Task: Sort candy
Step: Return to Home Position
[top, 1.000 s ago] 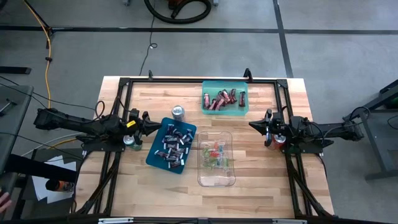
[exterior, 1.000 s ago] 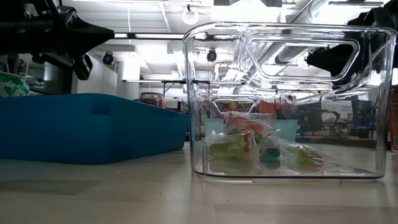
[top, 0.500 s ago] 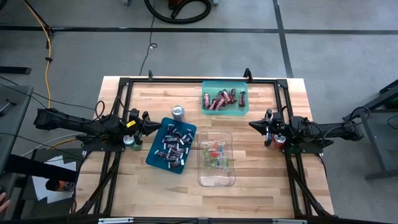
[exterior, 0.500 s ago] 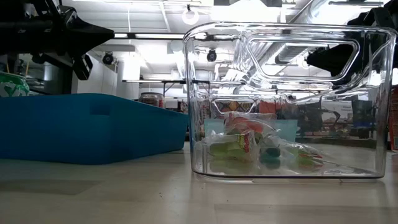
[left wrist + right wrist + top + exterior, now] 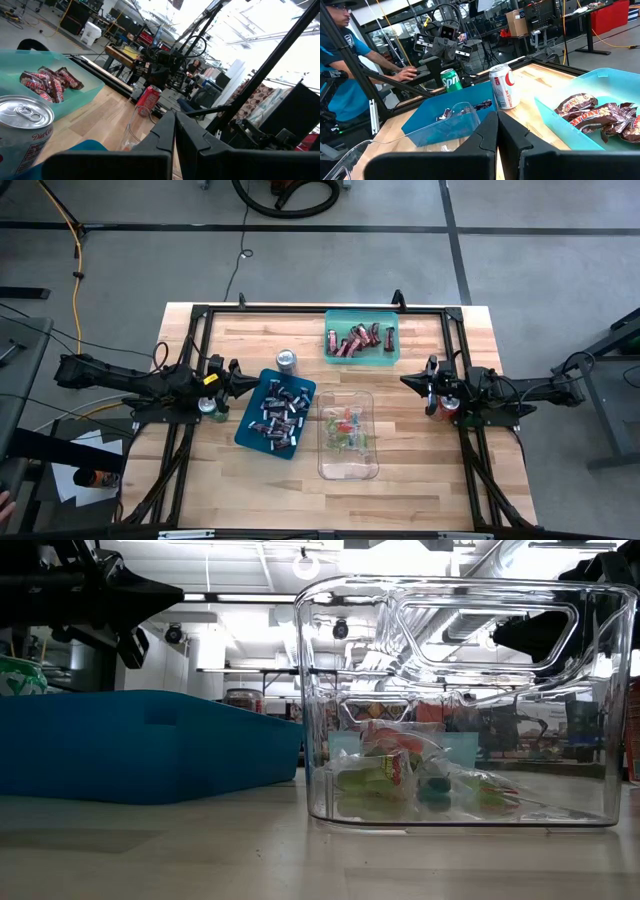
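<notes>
Dark brown mini bars (image 5: 279,412) lie in a blue tray (image 5: 250,430) at table centre-left. Dark red bars (image 5: 358,340) fill a teal tray (image 5: 388,358) toward the far edge; they also show in the right wrist view (image 5: 597,116). Green-and-red pieces (image 5: 345,430) sit in a clear bin (image 5: 348,470), seen close in the low view (image 5: 400,775). My left gripper (image 5: 254,382) hovers shut at the blue tray's left edge. My right gripper (image 5: 406,381) hovers shut to the right of the clear bin. Neither touches candy.
A silver can (image 5: 287,360) stands beyond the blue tray. A green can (image 5: 208,405) sits under my left arm, a red can (image 5: 446,406) under my right arm. A person (image 5: 350,65) stands beyond the table's left side. Bare wood lies along the near edge.
</notes>
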